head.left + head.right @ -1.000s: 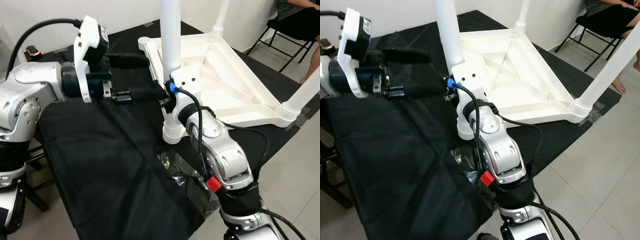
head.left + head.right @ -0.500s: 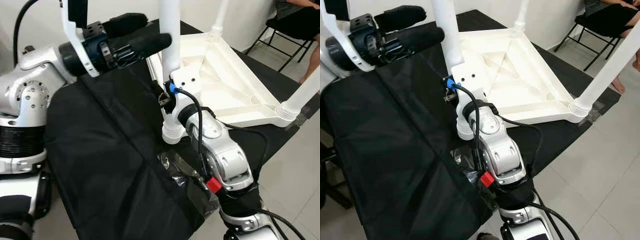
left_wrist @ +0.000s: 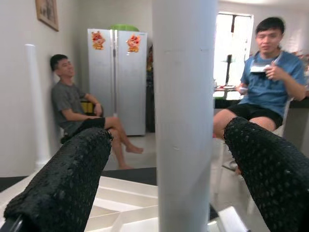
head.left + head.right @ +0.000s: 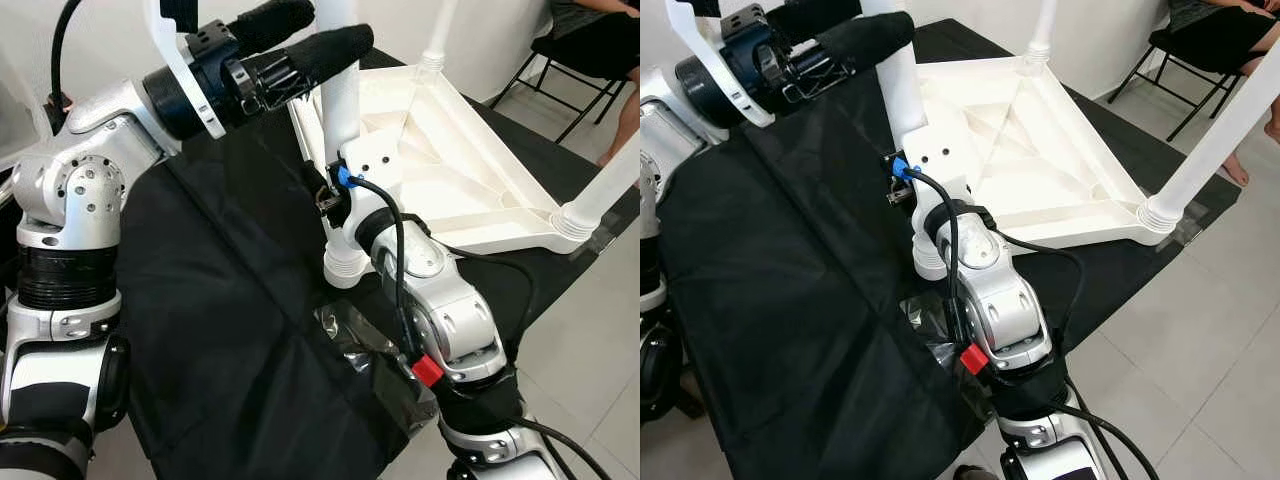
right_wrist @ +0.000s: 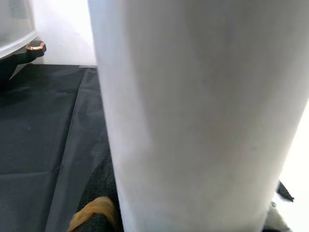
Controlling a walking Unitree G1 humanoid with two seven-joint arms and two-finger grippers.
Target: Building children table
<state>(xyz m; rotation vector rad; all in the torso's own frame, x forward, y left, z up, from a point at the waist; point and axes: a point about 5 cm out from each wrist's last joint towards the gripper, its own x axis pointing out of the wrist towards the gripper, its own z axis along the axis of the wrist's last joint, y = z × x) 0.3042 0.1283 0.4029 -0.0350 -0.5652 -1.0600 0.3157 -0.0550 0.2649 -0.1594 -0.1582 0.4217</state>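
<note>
My left tool (image 4: 300,45) has risen to the upright white leg (image 3: 186,121), fingers spread around it, not yet closed. My right tool (image 4: 335,195) is near its base; grip unclear.

Silver jointed arms (image 4: 70,200), black cables, red and blue connectors, long black textured jaws.

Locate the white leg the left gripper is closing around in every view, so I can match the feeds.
Left eye: white leg, top centre.
Right eye: upper left.
Left wrist: centre, between the black fingers.
Right wrist: close up, centre.
Shared landmark: upturned tabletop.
</note>
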